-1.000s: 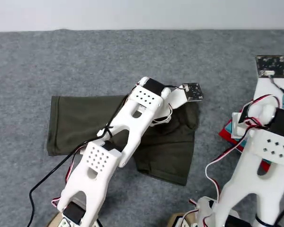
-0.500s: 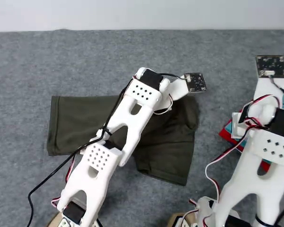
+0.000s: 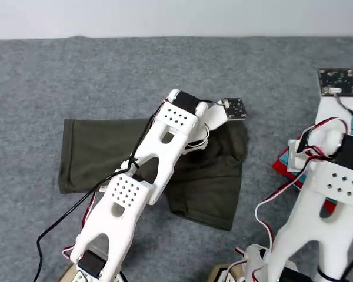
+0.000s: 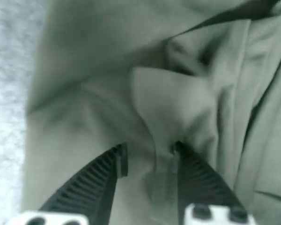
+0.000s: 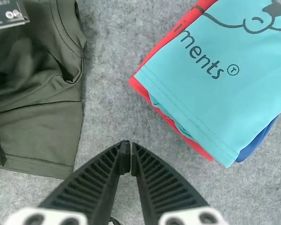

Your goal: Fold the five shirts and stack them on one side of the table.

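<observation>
The olive shirt (image 3: pixel 100 153) looks limp, best pinched where it bunches inside the spread left gripper (image 4: pixel 150 152); the right gripper (image 5: pixel 131 154) is pressed together.

The grey table (image 3: pixel 47 76) carries an olive shirt (image 3: pixel 94 153) — and a folded stack (image 5: pixel 210 79) (teal on top).

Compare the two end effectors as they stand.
The left end effector is open; the right end effector is shut. The left straddles a raised fold of the olive shirt; the right holds nothing, above bare carpet between that shirt and the stack. Both are black and ribbed.
</observation>
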You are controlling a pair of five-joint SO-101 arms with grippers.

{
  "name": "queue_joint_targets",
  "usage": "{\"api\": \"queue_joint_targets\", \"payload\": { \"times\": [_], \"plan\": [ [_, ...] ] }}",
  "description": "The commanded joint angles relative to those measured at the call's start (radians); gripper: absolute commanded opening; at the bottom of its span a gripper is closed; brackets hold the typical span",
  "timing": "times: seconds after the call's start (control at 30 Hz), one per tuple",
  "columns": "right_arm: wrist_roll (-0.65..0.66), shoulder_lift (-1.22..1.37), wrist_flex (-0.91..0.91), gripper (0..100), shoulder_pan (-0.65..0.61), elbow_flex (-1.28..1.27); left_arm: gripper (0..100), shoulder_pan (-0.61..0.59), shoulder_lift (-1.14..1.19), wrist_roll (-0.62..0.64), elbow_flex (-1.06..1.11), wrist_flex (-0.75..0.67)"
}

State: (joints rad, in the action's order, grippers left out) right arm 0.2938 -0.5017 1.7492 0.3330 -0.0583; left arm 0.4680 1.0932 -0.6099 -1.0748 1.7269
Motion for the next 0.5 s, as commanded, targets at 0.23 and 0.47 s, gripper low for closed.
{"api": "queue_joint_targets", "payload": {
  "times": [0.23,0.47],
  "plan": [
    [-0.005,-0.021,0.001,1.0,0.019,0.003,1,-0.009,0.015,0.009,-0.062,0.028],
    [-0.005,-0.021,0.001,1.0,0.019,0.003,1,-0.009,-0.006,0.009,-0.088,0.028]
  ]
}}
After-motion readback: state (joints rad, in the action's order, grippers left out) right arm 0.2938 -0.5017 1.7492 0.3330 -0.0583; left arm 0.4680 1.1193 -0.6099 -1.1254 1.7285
